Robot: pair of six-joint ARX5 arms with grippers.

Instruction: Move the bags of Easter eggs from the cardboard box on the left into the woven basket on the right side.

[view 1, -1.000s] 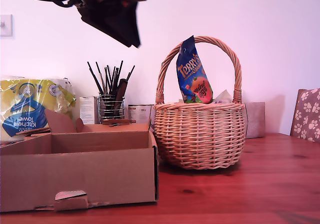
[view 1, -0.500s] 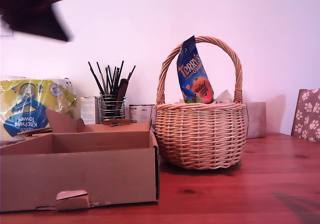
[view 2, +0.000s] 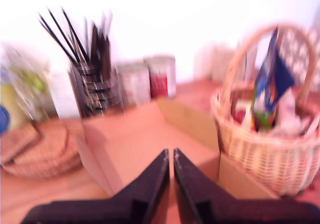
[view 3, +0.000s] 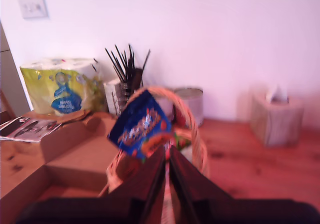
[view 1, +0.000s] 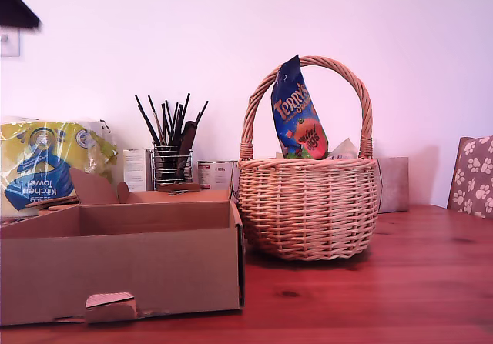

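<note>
The woven basket [view 1: 308,205] stands on the wooden table right of centre in the exterior view. The dark blue Terry's bag [view 1: 296,113] stands upright in it, and a corner of the whitish bag [view 1: 344,147] peeks over the rim. The cardboard box [view 1: 123,267] sits at the exterior view's left, and its inside looks bare. My first gripper [view 2: 171,153] is shut on nothing above the cardboard box [view 2: 145,134], in a blurred picture. My second gripper [view 3: 167,151] is shut on nothing over the basket [view 3: 192,124], close to the Terry's bag [view 3: 142,124]. A corner of a dark arm [view 1: 15,9] shows at the exterior view's top left.
Behind the box are a yellow-and-blue kitchen towel pack [view 1: 46,163], a wire holder of black sticks [view 1: 171,163] and tins [view 1: 216,173]. A small grey-brown box [view 1: 393,182] and a paw-print cushion [view 1: 471,175] stand at the exterior view's right. A magazine [view 3: 27,126] lies beside the box.
The dark arm above has swept across the exterior view's top toward its left, leaving only a corner in sight. Bags, basket and box have not moved.
</note>
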